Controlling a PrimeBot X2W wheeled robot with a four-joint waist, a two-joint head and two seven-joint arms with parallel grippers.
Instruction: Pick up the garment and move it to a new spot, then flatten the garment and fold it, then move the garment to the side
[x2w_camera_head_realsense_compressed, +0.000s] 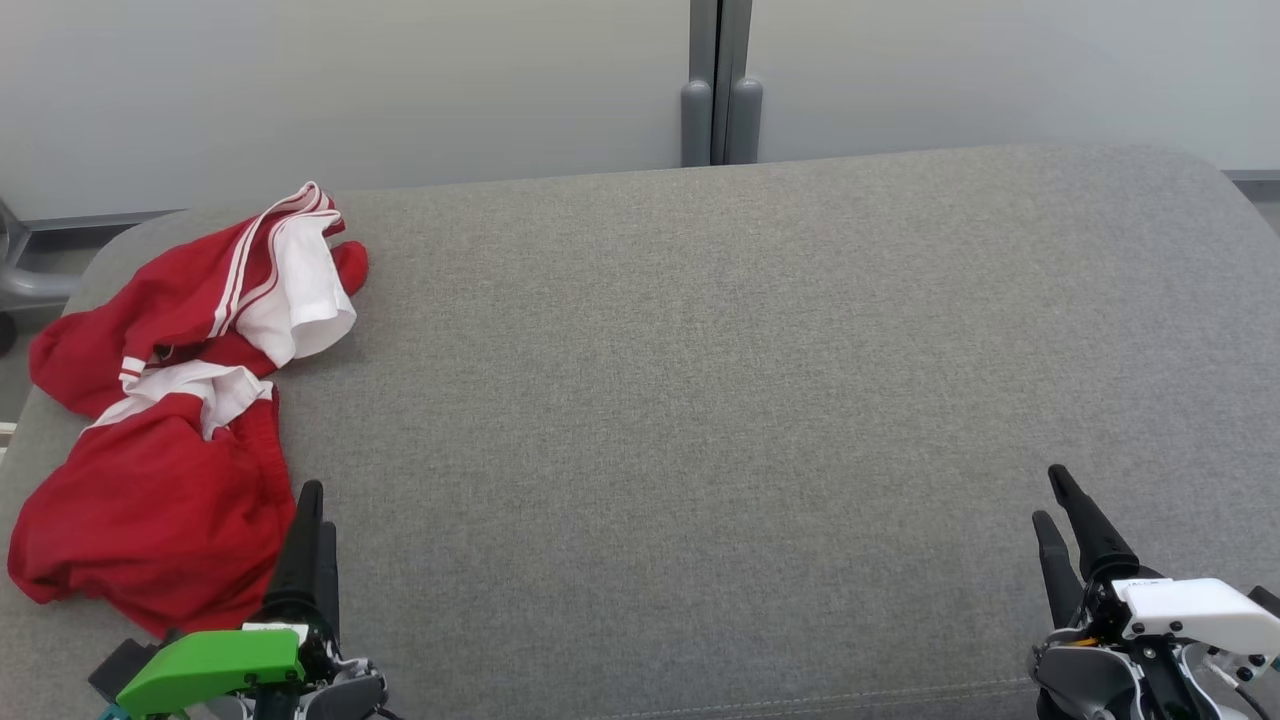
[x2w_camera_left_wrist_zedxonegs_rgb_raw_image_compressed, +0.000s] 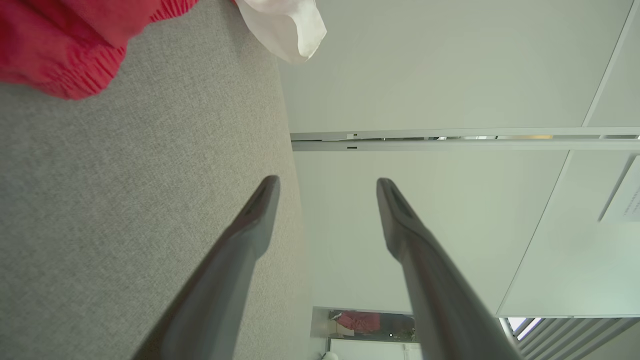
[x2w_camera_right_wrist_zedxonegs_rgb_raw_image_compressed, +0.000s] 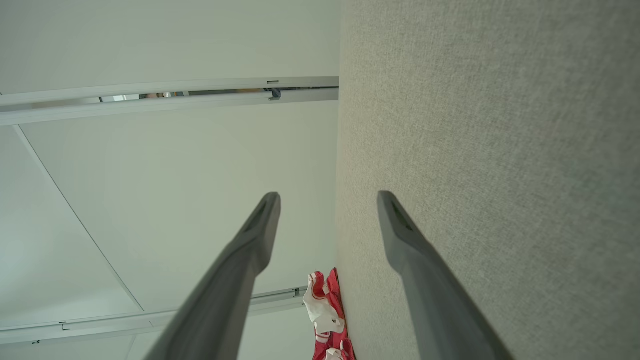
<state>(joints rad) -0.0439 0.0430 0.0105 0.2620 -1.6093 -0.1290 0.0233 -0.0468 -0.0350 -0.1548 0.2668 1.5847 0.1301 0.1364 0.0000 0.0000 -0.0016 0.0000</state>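
A crumpled red garment (x2w_camera_head_realsense_compressed: 160, 420) with white panels and stripes lies at the left end of the grey padded surface (x2w_camera_head_realsense_compressed: 700, 400). My left gripper (x2w_camera_head_realsense_compressed: 310, 510) hovers just right of its near red edge, open and holding nothing. The left wrist view catches the garment's red hem (x2w_camera_left_wrist_zedxonegs_rgb_raw_image_compressed: 60, 45) and a white flap (x2w_camera_left_wrist_zedxonegs_rgb_raw_image_compressed: 285, 25) beyond the open left gripper (x2w_camera_left_wrist_zedxonegs_rgb_raw_image_compressed: 327, 187). My right gripper (x2w_camera_head_realsense_compressed: 1052, 495) rests far away at the lower right, open and empty. Between the parted fingers of that right gripper (x2w_camera_right_wrist_zedxonegs_rgb_raw_image_compressed: 327, 200), the right wrist view shows the garment (x2w_camera_right_wrist_zedxonegs_rgb_raw_image_compressed: 327, 315) small in the distance.
A pale wall with a grey vertical post (x2w_camera_head_realsense_compressed: 720, 90) stands behind the surface. A grey chair base (x2w_camera_head_realsense_compressed: 25, 270) sits off the left edge. The surface's back corners are rounded.
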